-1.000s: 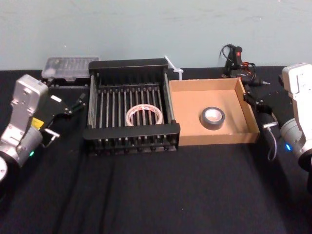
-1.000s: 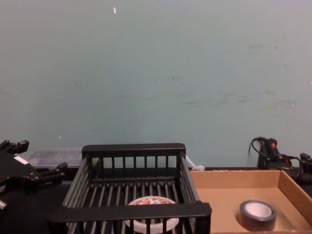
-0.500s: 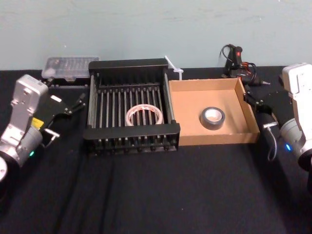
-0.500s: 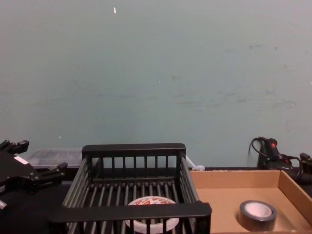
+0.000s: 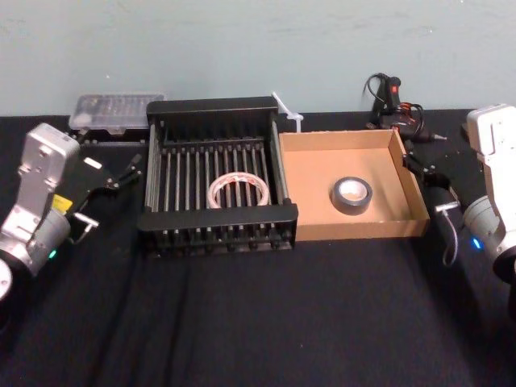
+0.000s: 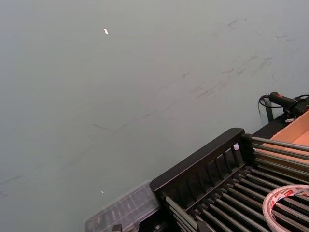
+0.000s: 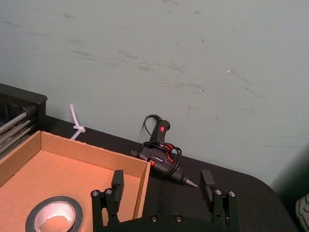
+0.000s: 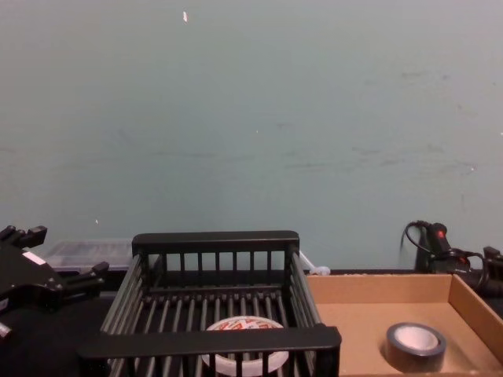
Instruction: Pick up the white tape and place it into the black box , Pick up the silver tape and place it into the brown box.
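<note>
Both tapes lie flat in their boxes, cores facing up.

Your left gripper (image 5: 121,171), jaws apart, sits left of the black box (image 5: 218,219) holding the white tape (image 5: 238,192); your right gripper (image 7: 162,184), jaws apart, sits right of the brown box (image 5: 355,229) holding the silver tape (image 5: 351,196).

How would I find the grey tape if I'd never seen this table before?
Look for the brown box, the cardboard one right of the black box. The silver tape lies flat on its tan floor. It is small, thick and dark grey, unlike the wide, thin white tape in the black box.
</note>
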You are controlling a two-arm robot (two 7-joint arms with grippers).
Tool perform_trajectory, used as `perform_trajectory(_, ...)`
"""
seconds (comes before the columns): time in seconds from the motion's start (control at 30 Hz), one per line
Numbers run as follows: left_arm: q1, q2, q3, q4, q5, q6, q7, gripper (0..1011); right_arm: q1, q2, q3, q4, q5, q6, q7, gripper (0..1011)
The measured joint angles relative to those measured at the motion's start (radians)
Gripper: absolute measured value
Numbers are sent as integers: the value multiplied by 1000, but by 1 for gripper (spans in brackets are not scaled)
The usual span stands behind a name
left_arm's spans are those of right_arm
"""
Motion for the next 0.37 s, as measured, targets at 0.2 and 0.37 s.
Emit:
perform_trajectory(0.2, 0, 0, 0, 0, 0, 0, 0, 1002, 0, 0, 0, 0, 0, 0, 0, 1002)
perform_trajectory(0.37, 0, 0, 0, 0, 0, 0, 0, 1001, 0, 0, 0, 0, 0, 0, 0, 1002)
